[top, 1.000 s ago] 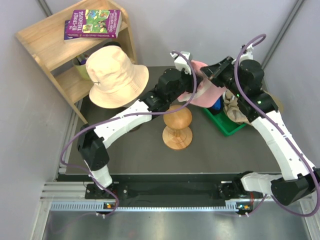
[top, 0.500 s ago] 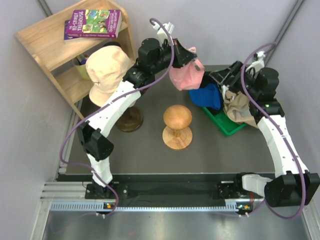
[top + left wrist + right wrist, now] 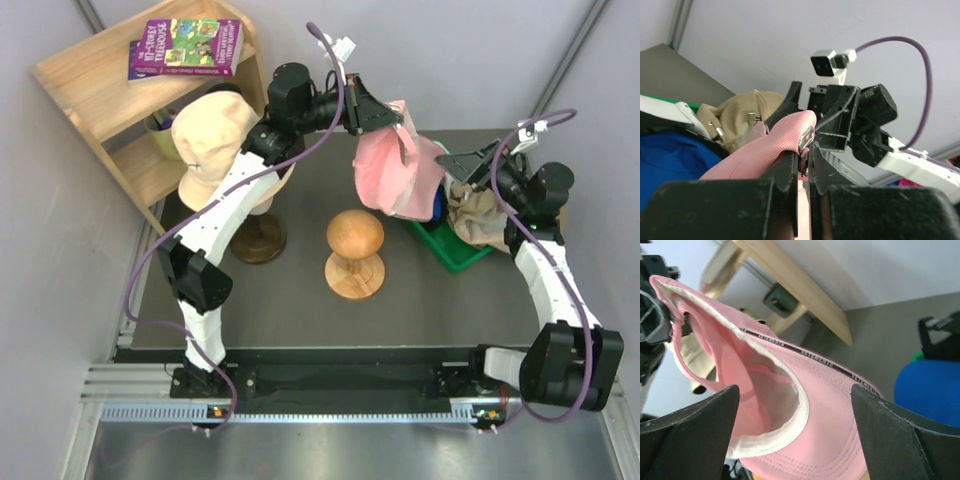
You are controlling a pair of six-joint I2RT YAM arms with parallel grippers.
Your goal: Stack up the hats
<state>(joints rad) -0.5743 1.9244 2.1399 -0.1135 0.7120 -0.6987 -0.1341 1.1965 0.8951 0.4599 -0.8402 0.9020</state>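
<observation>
A pink cap (image 3: 393, 178) hangs in the air above the back of the table. My left gripper (image 3: 387, 116) is shut on its back strap (image 3: 806, 139), with the jaws pinching the fabric. My right gripper (image 3: 468, 160) stands open just right of the cap, and the cap's underside (image 3: 830, 405) fills the space ahead of its spread fingers without touching them. A royal blue cap (image 3: 437, 206) and a khaki-tan cap (image 3: 482, 216) lie in a green bin (image 3: 452, 250). A pale peach hat (image 3: 215, 140) sits on a head form at the left.
A mushroom-shaped wooden stand (image 3: 355, 252) stands mid-table, just below the hanging cap. The head form's dark round base (image 3: 258, 240) is to its left. A wooden shelf (image 3: 120, 90) with a purple book (image 3: 188, 47) fills the back left corner.
My right gripper has opened, let go of the pink cap and drawn back to the right. My left gripper has lifted the cap higher in the air, and it now hangs opened out.
</observation>
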